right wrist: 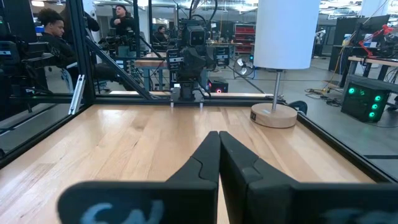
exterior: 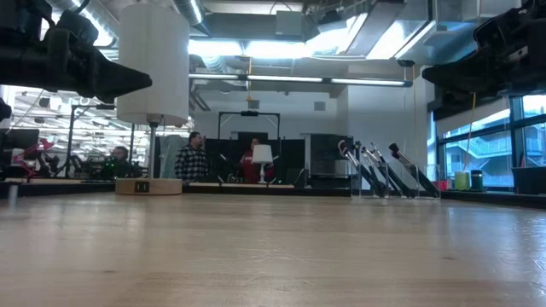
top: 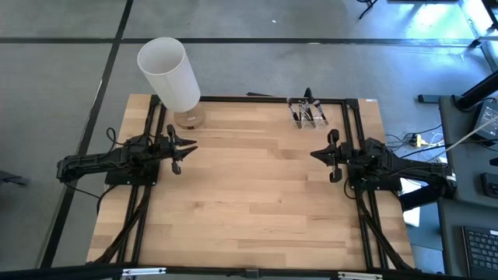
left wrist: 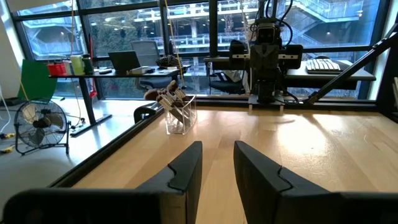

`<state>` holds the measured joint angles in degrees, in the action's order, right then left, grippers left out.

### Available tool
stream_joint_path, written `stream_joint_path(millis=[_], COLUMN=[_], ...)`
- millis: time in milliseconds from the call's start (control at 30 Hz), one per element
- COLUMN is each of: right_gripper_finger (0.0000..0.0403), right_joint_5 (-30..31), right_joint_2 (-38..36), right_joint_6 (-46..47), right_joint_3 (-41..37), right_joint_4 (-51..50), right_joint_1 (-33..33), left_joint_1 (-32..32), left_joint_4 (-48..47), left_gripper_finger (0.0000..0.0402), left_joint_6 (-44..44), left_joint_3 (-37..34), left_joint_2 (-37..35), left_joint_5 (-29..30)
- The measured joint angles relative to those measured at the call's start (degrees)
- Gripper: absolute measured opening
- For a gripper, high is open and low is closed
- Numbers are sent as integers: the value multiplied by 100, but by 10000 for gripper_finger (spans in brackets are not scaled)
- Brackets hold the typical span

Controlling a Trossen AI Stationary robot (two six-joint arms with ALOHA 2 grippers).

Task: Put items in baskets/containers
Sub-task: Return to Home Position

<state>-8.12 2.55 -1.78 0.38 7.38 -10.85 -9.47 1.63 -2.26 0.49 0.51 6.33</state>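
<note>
The bench [top: 249,218] carries a white lamp [top: 169,71] at its far left corner. The left arm [top: 109,165] and right arm [top: 389,165] sit raised at opposite sides (parked, likely): left jaws slightly spread, right jaws pressed together, both empty. The holder [top: 309,115] stands at the far edge with brushes [left wrist: 168,96] leaning inside, so sorting looks finished.

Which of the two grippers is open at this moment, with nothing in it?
The left gripper: its own wrist view shows its jaws standing apart with a plain gap and nothing between them. The right gripper has its jaws pressed together.
</note>
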Motion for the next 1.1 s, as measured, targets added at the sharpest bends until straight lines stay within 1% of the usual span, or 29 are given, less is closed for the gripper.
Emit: stream_joint_path(millis=[933,1100], right_gripper_finger=[6,13], right_joint_5=[0,0], right_joint_2=[2,2], right_joint_6=[0,0], right_joint_3=[0,2], right_joint_4=[0,0], right_joint_1=[0,0], left_joint_1=[-2,-2], left_joint_4=[0,0], left_gripper_finger=[88,88], left_joint_6=[0,0], left_joint_3=[0,0], left_joint_2=[2,1], left_joint_5=[0,0])
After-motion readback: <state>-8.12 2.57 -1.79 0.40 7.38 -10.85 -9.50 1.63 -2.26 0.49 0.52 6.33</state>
